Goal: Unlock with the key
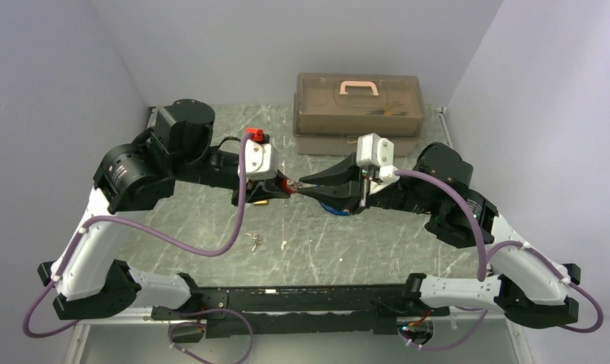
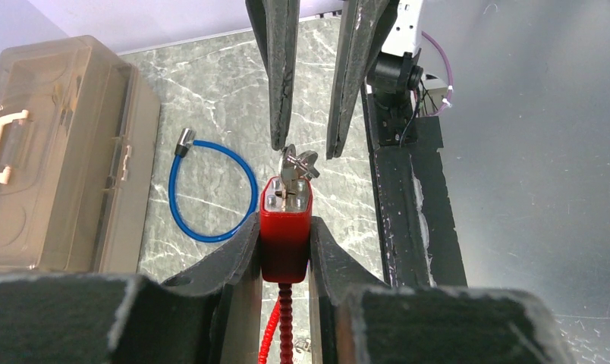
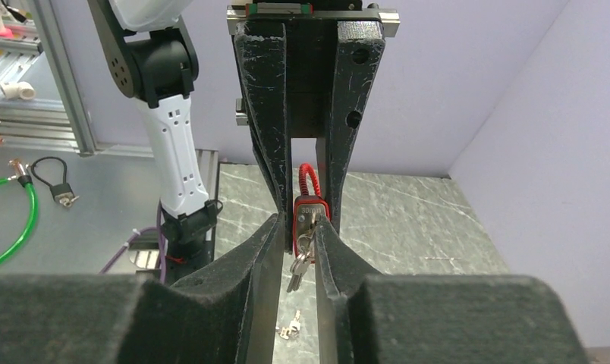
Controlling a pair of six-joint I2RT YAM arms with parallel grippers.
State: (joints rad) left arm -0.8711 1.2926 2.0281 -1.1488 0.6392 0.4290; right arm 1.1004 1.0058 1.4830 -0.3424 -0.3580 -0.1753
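A red padlock (image 2: pixel 286 235) with a red coiled cable (image 2: pixel 281 322) hangs clamped between my left gripper's (image 2: pixel 285 227) fingers, keyhole face pointing away from the wrist. A silver key (image 2: pixel 297 164) sticks out of that face, and a second key on its ring dangles below it (image 3: pixel 296 269). My right gripper (image 3: pixel 297 224) faces the lock (image 3: pixel 311 208) head-on, its fingertips (image 2: pixel 281 140) either side of the key head with a gap showing, so it stands open. Seen from above, the two grippers meet tip to tip (image 1: pixel 293 186) over the table's middle.
A brown translucent toolbox (image 1: pixel 359 114) with a pink handle stands at the back. A blue cable loop (image 2: pixel 211 189) lies on the marble table under the right arm. A small loose bunch of keys (image 1: pixel 254 241) rests nearer the front edge. Pale lavender walls close both sides.
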